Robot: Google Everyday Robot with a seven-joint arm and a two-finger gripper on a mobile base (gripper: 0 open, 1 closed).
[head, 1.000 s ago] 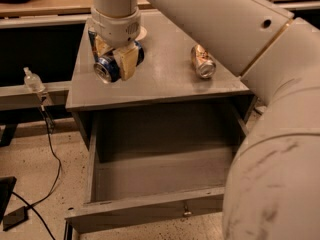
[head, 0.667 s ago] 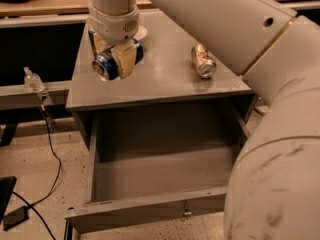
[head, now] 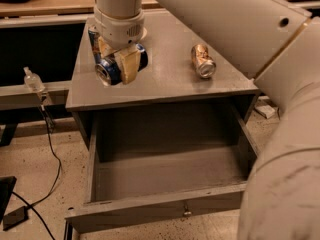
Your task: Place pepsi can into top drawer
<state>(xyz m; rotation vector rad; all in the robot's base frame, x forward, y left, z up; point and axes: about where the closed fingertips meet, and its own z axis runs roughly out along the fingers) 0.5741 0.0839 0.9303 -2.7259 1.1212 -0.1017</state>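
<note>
The pepsi can (head: 111,70) is dark blue with a silver end and lies on its side between my gripper's fingers. My gripper (head: 118,59) is shut on it over the front left of the grey cabinet top (head: 165,79). One tan finger (head: 129,65) crosses the can's middle. The top drawer (head: 165,174) stands pulled open below, with nothing inside, and its small metal knob (head: 186,210) is at the centre of the front panel.
A gold can (head: 203,60) lies on its side on the right of the cabinet top. A taller blue can (head: 93,38) shows behind my gripper. My white arm (head: 280,134) fills the right side. A cable (head: 50,144) and a small bottle (head: 33,80) are at the left.
My gripper with the pepsi can has shifted a little toward the front edge of the cabinet top. The drawer and the gold can have not moved.
</note>
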